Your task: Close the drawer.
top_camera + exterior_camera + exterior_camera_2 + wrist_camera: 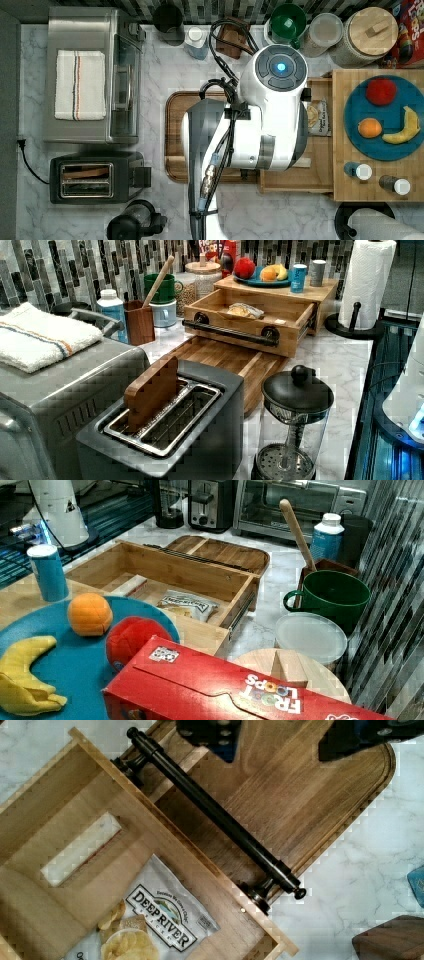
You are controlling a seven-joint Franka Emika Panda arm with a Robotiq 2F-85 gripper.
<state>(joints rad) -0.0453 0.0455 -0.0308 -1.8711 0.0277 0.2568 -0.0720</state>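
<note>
The end effector [277, 737] is seen in the wrist view as two dark fingertips at the picture's edge, set wide apart and holding nothing, poised above the darker brown tray [300, 800] just beyond the black bar handle [215, 815]. No contact with the handle is visible. In the top view the arm [250, 125] is seen to cover the drawer's front and most of the tray.

The drawer [165, 572] is found pulled well out from under the light wooden slab top [345, 185], which carries a blue plate [355, 135] of fruit. A bag of chips [150, 920] and a small pale bar [80, 847] lie on the drawer floor. The front panel overhangs the tray, as shown in the left view.

Several risks can be judged from here. If the push is applied off-centre on the handle, the drawer may be skewed on its rails and jammed. If the fingertips are brought down too low, the tray may be struck or shoved across the marble bench [150, 210] instead. A hard shove may rock the plate and the shakers on the slab.

The fingertips are well above the height of the handle, and the far end of the rails is hidden beneath the slab.
</note>
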